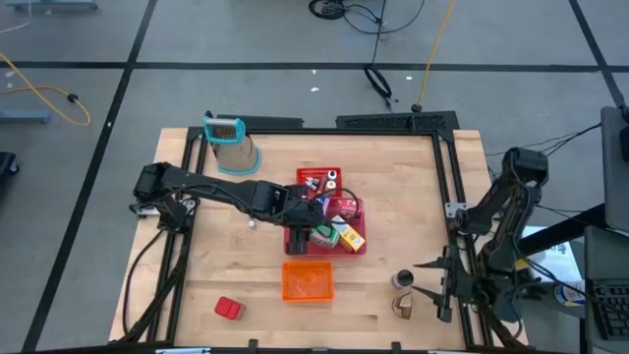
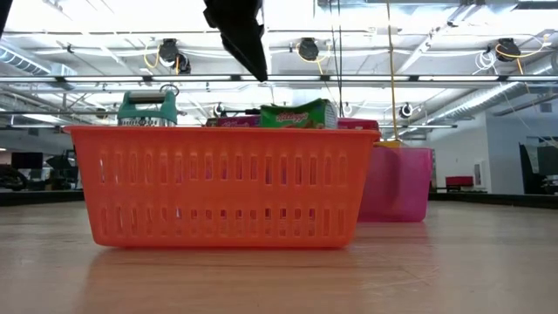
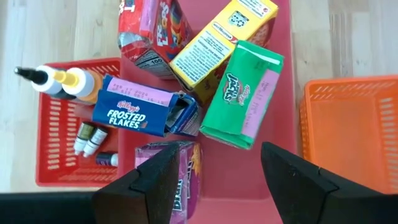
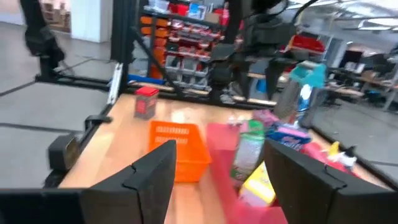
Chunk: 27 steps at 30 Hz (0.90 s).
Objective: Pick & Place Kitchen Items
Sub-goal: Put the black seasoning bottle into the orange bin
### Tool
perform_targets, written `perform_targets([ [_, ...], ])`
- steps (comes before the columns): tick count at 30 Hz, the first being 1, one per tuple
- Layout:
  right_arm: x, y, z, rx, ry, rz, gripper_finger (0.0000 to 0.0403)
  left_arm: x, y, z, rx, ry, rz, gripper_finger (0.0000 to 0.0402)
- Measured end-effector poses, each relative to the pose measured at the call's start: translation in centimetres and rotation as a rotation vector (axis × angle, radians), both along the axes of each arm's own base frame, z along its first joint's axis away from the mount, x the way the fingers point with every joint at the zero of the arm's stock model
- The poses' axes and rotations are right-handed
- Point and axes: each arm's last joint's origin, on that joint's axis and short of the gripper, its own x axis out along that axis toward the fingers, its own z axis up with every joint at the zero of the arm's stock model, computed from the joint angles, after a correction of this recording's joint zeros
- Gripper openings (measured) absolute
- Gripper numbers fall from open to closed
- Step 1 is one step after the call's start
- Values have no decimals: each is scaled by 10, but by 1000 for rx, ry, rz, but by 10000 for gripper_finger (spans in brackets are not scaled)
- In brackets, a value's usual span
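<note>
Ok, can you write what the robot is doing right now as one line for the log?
left gripper: open, over red tray of food boxes | right gripper: open, empty, at table's right edge | orange basket: looks empty

A tall metal grater with a teal handle stands upright near the far edge of the light wooden table, well apart from the containers. At the middle of the table a small red slotted plastic basket sits against the far end of a larger pinkish-red plastic tray, and an orange slotted plastic basket stands just beside the tray's near end. From table height the orange basket fills the foreground, with the tray's translucent pink wall showing behind it to the right.
</note>
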Motion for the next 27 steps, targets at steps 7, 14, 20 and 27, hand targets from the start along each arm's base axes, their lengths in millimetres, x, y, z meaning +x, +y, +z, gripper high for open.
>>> perform_targets([
  [7, 1, 5, -15, -23, 15, 10, 238, 1, 0, 0, -22, -15, 37, 225],
  [14, -1, -3, -29, 47, 15, 9, 238, 1, 0, 1, -16, -18, 24, 225],
  [20, 3, -18, -50, 137, 75, 50, 238, 5, -1, 3, -23, -63, 23, 225],
  [27, 13, -29, -63, 183, 170, 88, 238, 5, -1, 3, -23, -65, 22, 225],
])
